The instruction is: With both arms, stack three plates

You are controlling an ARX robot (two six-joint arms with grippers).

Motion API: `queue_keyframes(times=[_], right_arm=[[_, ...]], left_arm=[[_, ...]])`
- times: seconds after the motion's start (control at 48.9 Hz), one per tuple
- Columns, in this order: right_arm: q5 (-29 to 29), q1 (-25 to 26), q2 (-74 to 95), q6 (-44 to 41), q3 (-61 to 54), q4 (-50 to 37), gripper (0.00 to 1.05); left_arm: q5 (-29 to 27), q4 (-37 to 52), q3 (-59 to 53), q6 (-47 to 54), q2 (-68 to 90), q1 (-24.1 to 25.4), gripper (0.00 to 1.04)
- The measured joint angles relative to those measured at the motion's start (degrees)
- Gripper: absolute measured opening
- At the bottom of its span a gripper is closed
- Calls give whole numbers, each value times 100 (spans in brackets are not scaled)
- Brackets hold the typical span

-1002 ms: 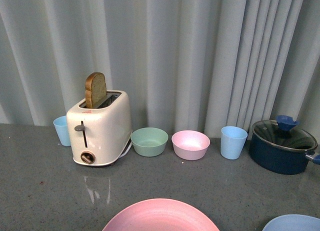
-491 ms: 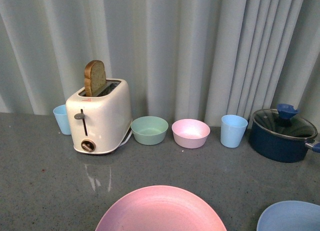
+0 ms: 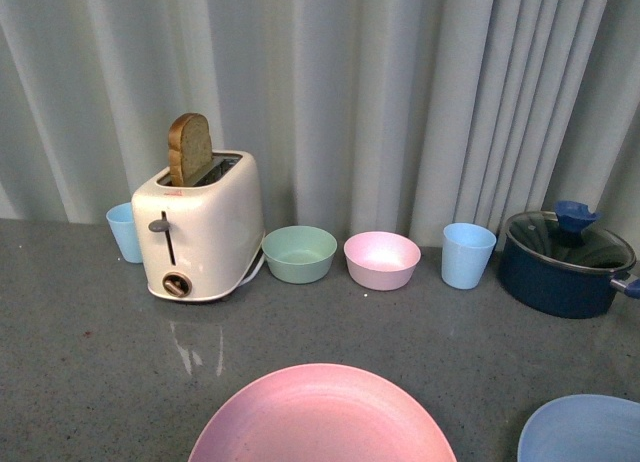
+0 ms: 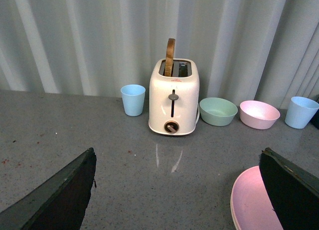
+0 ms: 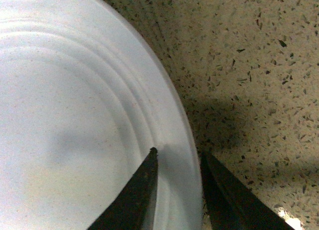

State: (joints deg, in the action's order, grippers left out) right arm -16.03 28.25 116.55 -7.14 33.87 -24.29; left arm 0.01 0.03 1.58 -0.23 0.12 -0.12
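Right pincer (image 5: 178, 154): astride the light blue plate (image 5: 65, 115) rim, one finger inside, one outside; grip cannot be told.
Left pincer (image 4: 178, 155): jaws spread wide, empty; pink plate (image 3: 320, 417) just beside it.
Plates: on worktop (image 3: 80, 362), pink before the toaster (image 3: 200, 227), blue farther right.

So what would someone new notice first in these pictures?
Probably the cream toaster at the back left of the grey counter, with a slice of bread sticking up from it, and the big pink plate at the near edge. In the right wrist view, the right pincer sits astride the rim of a pale plate, one finger inside and one outside.
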Motion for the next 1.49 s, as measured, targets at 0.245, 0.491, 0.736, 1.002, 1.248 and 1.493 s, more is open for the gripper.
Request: queue_keyframes(times=[0.245, 0.491, 0.736, 1.002, 1.248, 1.493], right_arm=[[-361, 531, -463, 223, -302, 83, 3], [-901, 901, -1434, 284, -647, 247, 3], [-1534, 348, -2811, 763, -811, 308, 3], [-898, -2352, -2570, 1965, -1130, -1156, 3], [-542, -3724, -1244, 2538, -507, -1670, 3], [-450, -4092, -774, 2680, -4, -1578, 3]], left_arm=[[0, 0, 0, 0, 0, 0, 98], [0, 0, 0, -2, 0, 0, 98], [0, 0, 0, -2, 0, 0, 98], [-2, 0, 0, 0, 0, 0, 98], [-2, 0, 0, 0, 0, 0, 98], [0, 0, 0, -2, 0, 0, 98]])
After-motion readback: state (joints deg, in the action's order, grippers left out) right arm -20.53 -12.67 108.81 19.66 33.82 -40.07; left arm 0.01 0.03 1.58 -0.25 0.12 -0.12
